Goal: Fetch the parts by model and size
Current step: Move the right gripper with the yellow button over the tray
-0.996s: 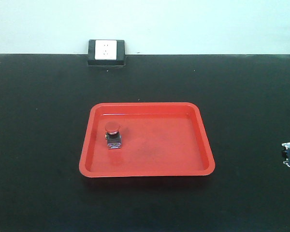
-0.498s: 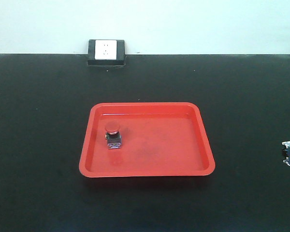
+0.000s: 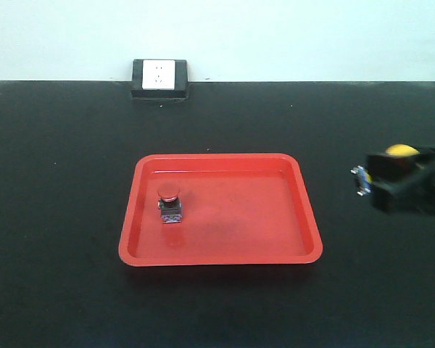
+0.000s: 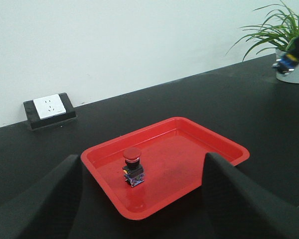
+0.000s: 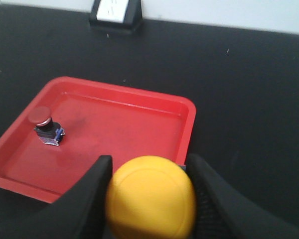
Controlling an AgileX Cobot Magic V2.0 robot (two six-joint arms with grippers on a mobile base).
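Observation:
The red-capped switch point(image 3: 170, 203) stands upright in the left part of a red tray point(image 3: 221, 257). My right gripper point(image 3: 391, 181) hovers to the right of the tray, shut on the yellow-capped switch point(image 3: 401, 151). In the right wrist view the yellow cap point(image 5: 150, 196) fills the gap between the black fingers point(image 5: 84, 199), with the tray point(image 5: 189, 129) and the red-capped switch point(image 5: 46, 127) beyond. My left gripper point(image 4: 142, 164) is open and holds nothing; it is held back on the near side of the tray point(image 4: 139, 211), looking at the red-capped switch point(image 4: 132, 167).
A white wall socket on a black block point(image 3: 159, 77) sits at the table's back edge against the wall. A potted plant point(image 4: 289, 45) stands far off on the right in the left wrist view. The table top is black.
My right gripper has come in from the right edge of the front view, moving left towards the tray with the yellow-capped switch. The red-capped switch and the tray have not moved.

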